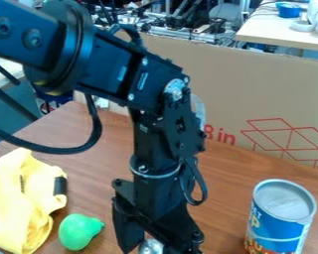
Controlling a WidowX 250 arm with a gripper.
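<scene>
Camera view: gripper (156,247) at silvery object (150,247), apart or clamped unclear; lettered blue can (279,218), red-printed cardboard (255,94) behind.

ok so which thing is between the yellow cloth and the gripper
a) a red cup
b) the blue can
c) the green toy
c, the green toy lies on the table between the yellow cloth and the gripper
</scene>
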